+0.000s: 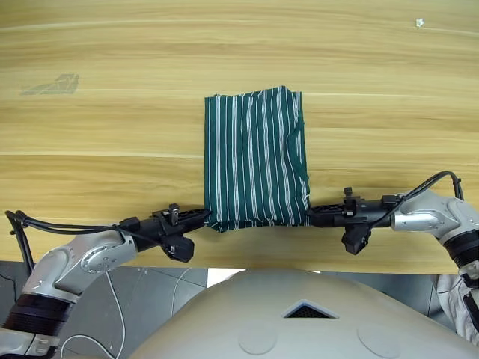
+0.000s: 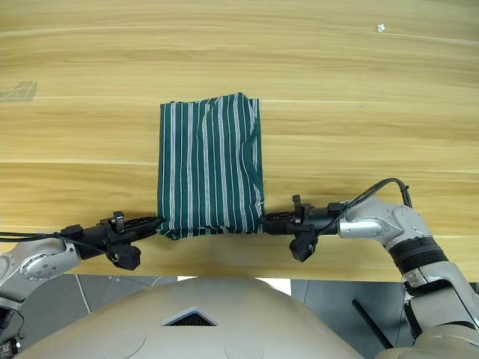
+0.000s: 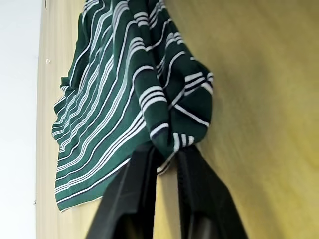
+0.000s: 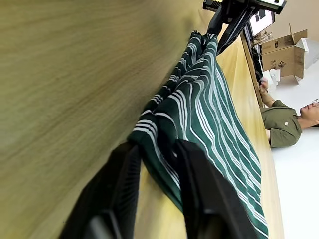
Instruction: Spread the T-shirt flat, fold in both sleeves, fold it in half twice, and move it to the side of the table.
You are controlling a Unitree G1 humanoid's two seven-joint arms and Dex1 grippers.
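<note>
Neatly folded, the green white-striped T-shirt (image 1: 254, 161) forms a tall rectangle.

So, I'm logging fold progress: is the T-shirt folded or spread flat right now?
Folded. The T-shirt lies as a narrow rectangle, no sleeves sticking out; the left gripper and right gripper each pinch a near corner.

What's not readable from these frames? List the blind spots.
1. Head views: any layers or sleeves beneath the folded green white-striped fabric T-shirt, covered by its top layer.
2. Left wrist view: fingertips of the left claw, buried in the bunched shirt corner.
3. Right wrist view: fingertips of the right claw, wrapped by cloth.
4. Head views: small white speck on the light wooden table, too small to identify.
</note>
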